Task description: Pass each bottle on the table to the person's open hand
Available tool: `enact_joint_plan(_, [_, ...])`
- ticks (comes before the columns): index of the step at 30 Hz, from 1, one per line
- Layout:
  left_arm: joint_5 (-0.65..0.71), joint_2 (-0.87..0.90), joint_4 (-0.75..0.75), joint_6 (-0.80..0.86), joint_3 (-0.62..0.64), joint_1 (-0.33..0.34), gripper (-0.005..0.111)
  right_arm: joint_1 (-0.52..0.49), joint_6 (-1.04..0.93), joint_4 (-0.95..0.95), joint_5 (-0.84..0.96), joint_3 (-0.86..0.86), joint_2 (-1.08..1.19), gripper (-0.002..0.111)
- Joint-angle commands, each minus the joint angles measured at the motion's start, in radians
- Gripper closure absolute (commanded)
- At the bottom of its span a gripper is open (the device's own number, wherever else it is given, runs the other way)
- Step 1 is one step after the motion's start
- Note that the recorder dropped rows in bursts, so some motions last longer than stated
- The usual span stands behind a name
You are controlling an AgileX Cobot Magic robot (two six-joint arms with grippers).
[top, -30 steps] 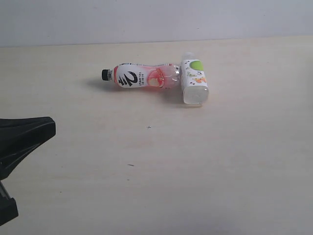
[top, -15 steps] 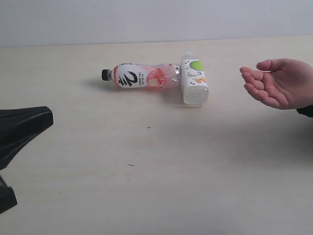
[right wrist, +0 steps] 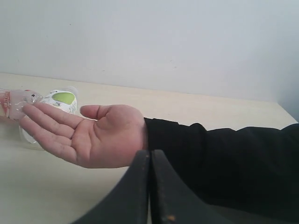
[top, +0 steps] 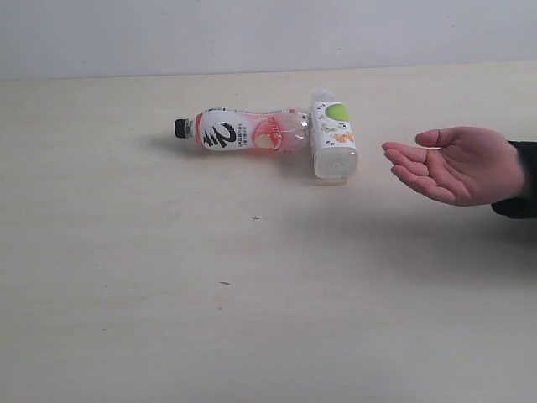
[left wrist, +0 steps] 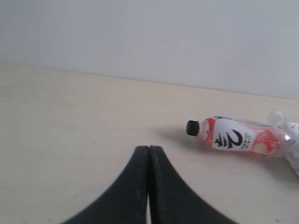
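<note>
Nearer the green-label bottle (top: 333, 138) than before, the person's open hand (top: 453, 165) is held flat, palm up, fingers extended; nothing is held or touched.

Pink-red/blk bottle (top: 247, 133), green-label bottle (top: 333, 138), beige table (top: 252, 294).

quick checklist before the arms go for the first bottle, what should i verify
1. Person's hand open, palm up: ok.
2. Pink bottle lying uncovered on the table: ok.
3. Green-label bottle apart from the pink one: not ok, they touch.
4. Left gripper open for a grasp: not ok, shut.
5. Right gripper open for a grasp: not ok, shut.
</note>
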Motion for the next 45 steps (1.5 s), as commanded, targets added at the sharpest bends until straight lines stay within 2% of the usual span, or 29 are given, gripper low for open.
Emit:
enact_joint_plan(1, [0.030, 0.003, -0.053, -0.010, 0.001, 0.056, 0.107, -0.004, -0.004, 0.001, -0.008, 0.005, -0.006, 0.108])
enact_joint_plan(15, [0.082, 0.003, -0.091, -0.055, 0.001, 0.053, 0.107, -0.004, -0.004, 0.001, -0.008, 0.005, -0.006, 0.108])
enact_joint_plan(27, [0.231, 0.003, -0.133, -0.055, 0.001, 0.050, 0.107, -0.004, -0.004, 0.001, -0.008, 0.005, -0.006, 0.108])
enact_joint_plan(30, [0.224, 0.003, -0.139, -0.037, 0.001, -0.004, 0.107, -0.004, -0.004, 0.001, -0.008, 0.005, -0.006, 0.108])
enact_joint_plan(37, [0.147, 0.003, -0.135, 0.022, 0.001, -0.219, 0.107, -0.004, -0.004, 0.001, -0.008, 0.005, -0.006, 0.108])
enact_joint_plan(39, [0.134, 0.003, -0.131, 0.044, 0.001, -0.262, 0.107, -0.004, -0.004, 0.001, -0.008, 0.005, -0.006, 0.108])
enact_joint_plan(41, [0.129, 0.003, -0.114, 0.059, 0.001, -0.285, 0.107, -0.004, -0.004, 0.001, -0.008, 0.005, -0.006, 0.108])
enact_joint_plan(45, [0.131, 0.003, -0.109, 0.059, 0.001, -0.285, 0.107, -0.004, -0.004, 0.001, -0.008, 0.005, -0.006, 0.108])
